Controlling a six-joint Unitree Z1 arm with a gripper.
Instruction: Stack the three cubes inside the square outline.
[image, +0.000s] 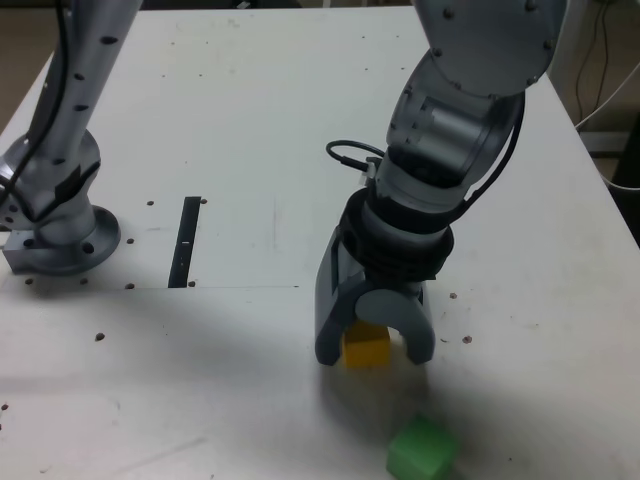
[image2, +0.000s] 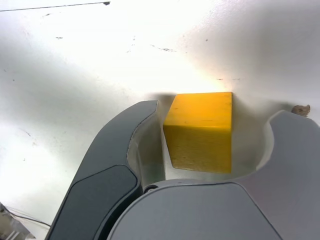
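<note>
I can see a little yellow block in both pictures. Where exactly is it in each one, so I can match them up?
Exterior view: the yellow cube sits on the white table, low and right of centre, between the fingers of the gripper.
Wrist view: the yellow cube fills the middle, with a gap on each side.
Shared landmark: the two grey gripper fingers flanking the cube.

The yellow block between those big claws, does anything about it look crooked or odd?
Nothing stands out. The yellow cube sits flat on the table between the open jaws of the gripper, gaps on both sides. The green cube lies apart, nearer the camera.
</note>
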